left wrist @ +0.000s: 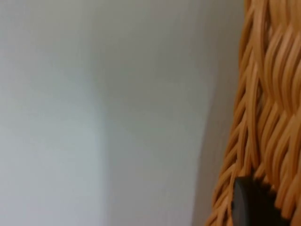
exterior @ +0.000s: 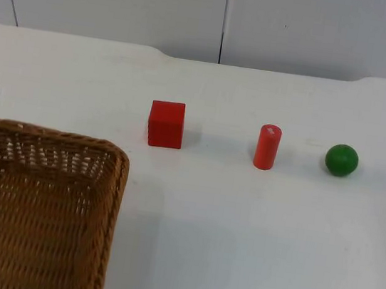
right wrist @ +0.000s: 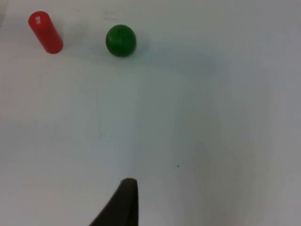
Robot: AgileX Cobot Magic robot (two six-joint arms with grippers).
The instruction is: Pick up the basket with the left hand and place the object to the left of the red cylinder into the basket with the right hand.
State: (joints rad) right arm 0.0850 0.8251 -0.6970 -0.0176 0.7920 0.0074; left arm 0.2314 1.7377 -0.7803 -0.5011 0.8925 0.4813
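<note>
While I look down from the top camera, I see the basket at the near left of the white table, with nothing inside the part of it that I can see. A red cube, a red cylinder and a green ball stand in one row across the middle of the table, well apart from each other. The cube is the one to the left of the cylinder, and it sits just beyond the far right corner of the basket, not touching it. The cylinder stands upright between cube and ball.

From the left wrist I see the left tool's fingertip right against the woven wall of the basket, but I cannot tell if this tool is closed on it. From the right wrist, one fingertip of the right tool hangs over bare table, well apart from the cylinder and ball beyond it; how far this tool is open I cannot tell.
</note>
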